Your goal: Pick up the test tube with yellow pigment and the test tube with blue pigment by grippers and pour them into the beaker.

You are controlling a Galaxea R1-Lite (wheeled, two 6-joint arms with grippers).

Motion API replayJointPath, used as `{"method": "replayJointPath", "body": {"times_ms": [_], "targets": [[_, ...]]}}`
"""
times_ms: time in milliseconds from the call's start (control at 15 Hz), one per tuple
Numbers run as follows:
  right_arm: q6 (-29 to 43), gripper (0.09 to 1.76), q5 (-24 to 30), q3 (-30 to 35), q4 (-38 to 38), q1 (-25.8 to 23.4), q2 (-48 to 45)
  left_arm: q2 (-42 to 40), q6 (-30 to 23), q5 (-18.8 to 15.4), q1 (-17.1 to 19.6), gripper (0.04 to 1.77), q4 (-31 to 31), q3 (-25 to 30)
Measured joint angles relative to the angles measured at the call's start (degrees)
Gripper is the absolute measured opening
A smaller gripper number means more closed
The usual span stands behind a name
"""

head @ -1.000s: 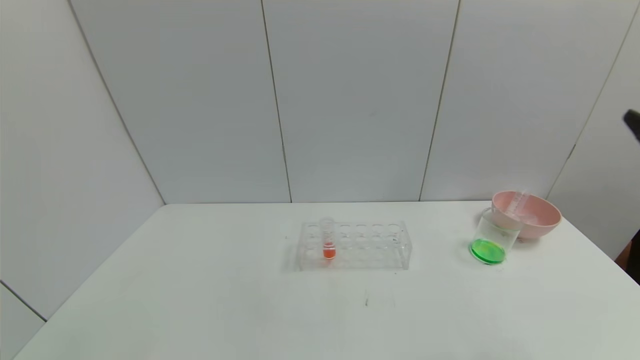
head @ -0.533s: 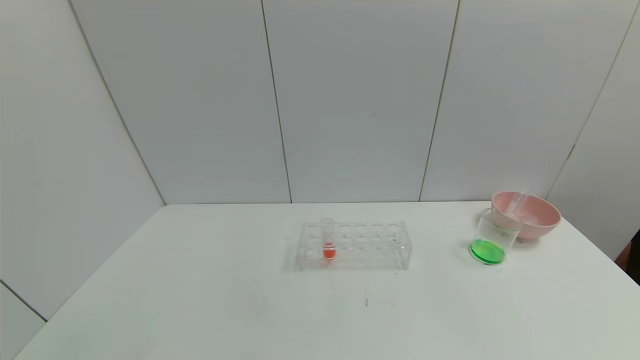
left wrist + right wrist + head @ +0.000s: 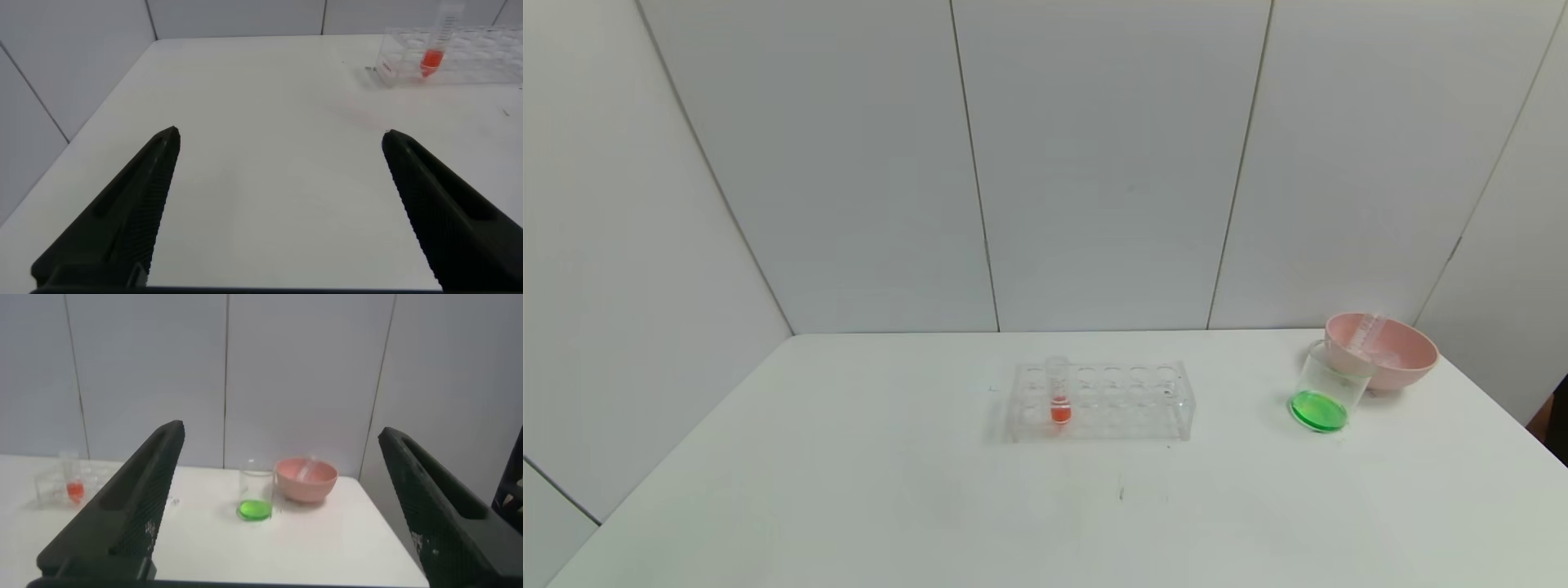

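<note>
Green liquid fills the beaker [image 3: 1327,390] beside the pink bowl [image 3: 1388,353], which holds an emptied tube [image 3: 1368,331], so we judge pouring done. Our left hand [image 3: 278,204] and right hand [image 3: 282,502] hang released, off the counter [image 3: 849,490]; next, simply park.

A white table [image 3: 849,506] is seen filling the lower part of the head view, its surface matte and marked by a small dark speck near the front middle. It is enclosed behind and on both sides by pale grey wall panels [image 3: 1094,163], which are divided by thin dark seams running upward and slightly fanned. The back panels are met by the table's far edge. Even, soft light is cast over everything, and only faint shadows are thrown.
</note>
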Motion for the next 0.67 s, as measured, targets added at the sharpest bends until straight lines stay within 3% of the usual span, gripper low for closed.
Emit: {"method": "replayJointPath", "body": {"times_ms": [200, 267, 400, 667], "targets": [[0.3, 1.70, 0.3, 10.4, 1.2, 0.0, -1.2, 0.0, 0.0, 0.0, 0.0, 1.76, 0.0, 0.0], [0.3, 1.70, 0.4, 12.3, 5.3, 0.0, -1.4, 0.0, 0.0, 0.0, 0.0, 1.76, 0.0, 0.0], [-0.9, 1.70, -0.1, 13.6, 10.3, 0.1, -1.4, 0.0, 0.0, 0.0, 0.0, 1.76, 0.0, 0.0], [-1.0, 1.70, -0.2, 14.1, 10.1, 0.1, -1.5, 0.0, 0.0, 0.0, 0.0, 1.76, 0.0, 0.0]]}}
